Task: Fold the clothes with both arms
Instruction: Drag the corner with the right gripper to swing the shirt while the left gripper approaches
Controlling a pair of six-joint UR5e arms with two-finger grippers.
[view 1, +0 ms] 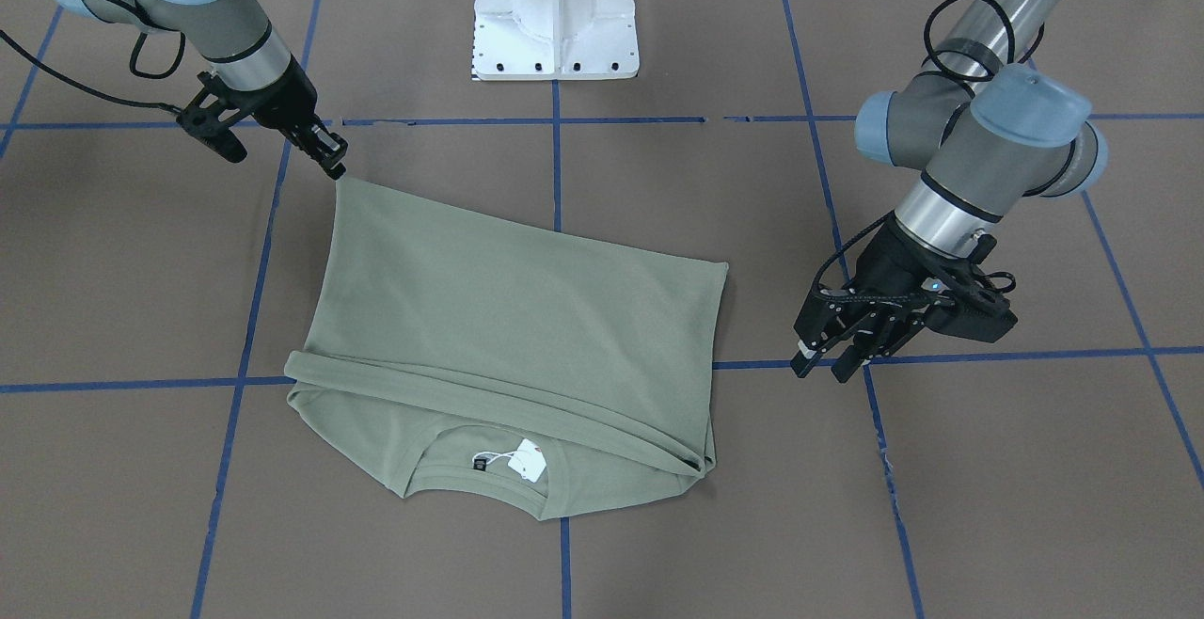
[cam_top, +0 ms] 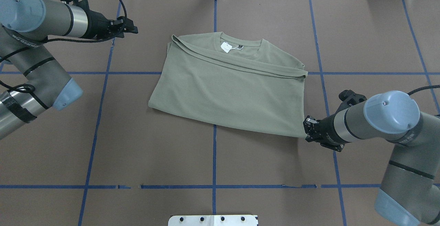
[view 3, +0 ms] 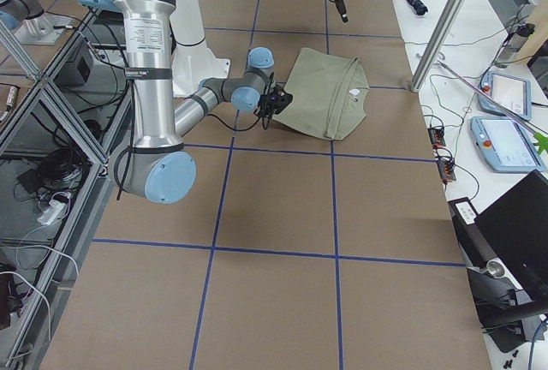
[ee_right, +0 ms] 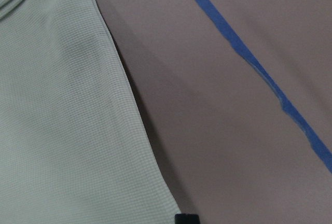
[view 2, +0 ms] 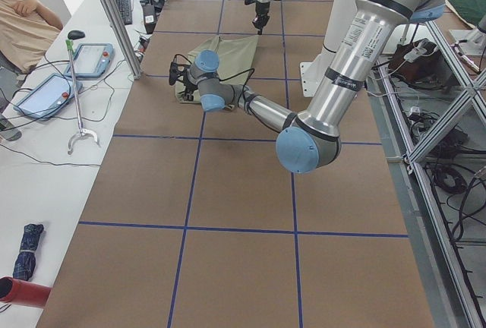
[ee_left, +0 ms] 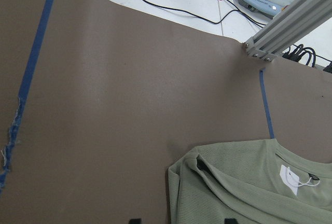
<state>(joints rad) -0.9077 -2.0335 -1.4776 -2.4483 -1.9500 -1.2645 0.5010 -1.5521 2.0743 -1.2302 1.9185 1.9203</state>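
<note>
The shirt (cam_top: 227,95) lies flat at the middle of the brown table (cam_top: 137,157), across the central line of blue tape (cam_top: 214,157) and well out from the white pedestal (view 1: 555,17); it is folded into a broad block whose long axis runs left to right, a little skewed, with its right end nearer the robot than its left; the round ribbed collar (cam_top: 240,43) points to the far side and the straight folded edge faces the robot. The cloth is a pale sage-green fine knit, smooth with few creases; a doubled band of sleeve (cam_top: 240,66) crosses it from the far-left corner to the right edge, just below the collar; a white hang tag (cam_top: 225,47) lies inside the neck beside a small dark label.

The right gripper (cam_top: 307,130) sits at the near-right corner, its fingers closed together on the cloth, which draws to a point there. The left gripper (view 1: 826,367) hovers left of the far-left corner, apart from the shirt, fingers part open and holding nothing.
</note>
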